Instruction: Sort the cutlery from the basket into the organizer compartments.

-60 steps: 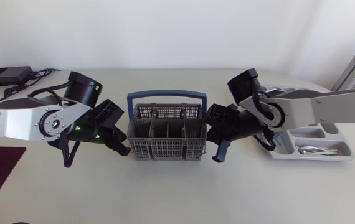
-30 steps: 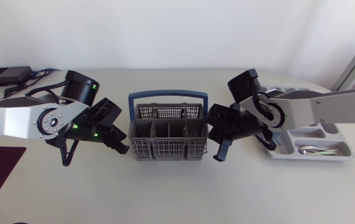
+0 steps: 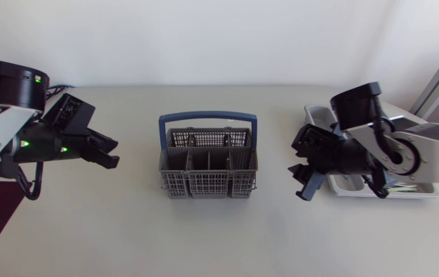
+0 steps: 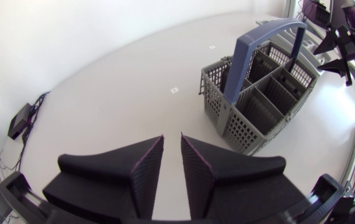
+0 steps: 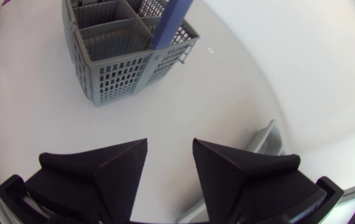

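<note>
Your left tool hangs well to the left of the basket. Its fingers are parted by a narrow slit only and grip nothing. Your right tool hangs to the right of the basket, between it and the organizer. Its fingers stand wider apart and also grip nothing. The basket stands upright on the desk with its blue handle raised, apart from both tools. The organizer lies further right of the basket, largely hidden under your right arm.
</note>
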